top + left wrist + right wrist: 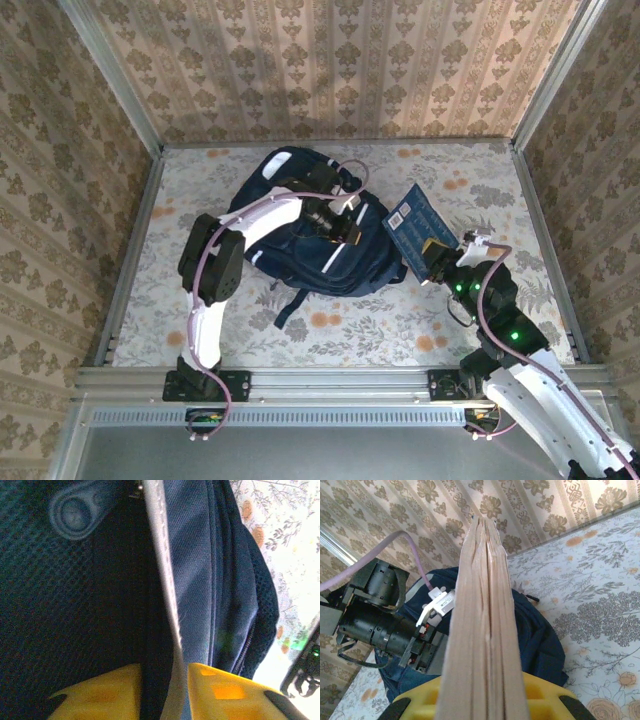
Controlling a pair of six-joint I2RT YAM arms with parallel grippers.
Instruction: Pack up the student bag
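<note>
Takes hold of the navy, white-striped student bag (365, 268) at the middle of the surface (440, 325) with the left pincer (347, 228) closing on its trim. Grips a blue booklet (412, 218) edge-on in the right pincer (437, 262). Hides the bag's middle under the left arm (215, 265).

My right gripper (482, 700) clamps a booklet (482, 605) edge-on; behind it, the student bag (540, 645) lies on the floral tabletop (600, 595).

Matt woven cloth: student bag (60, 630); pale paper leaves: booklet (485, 630).
</note>
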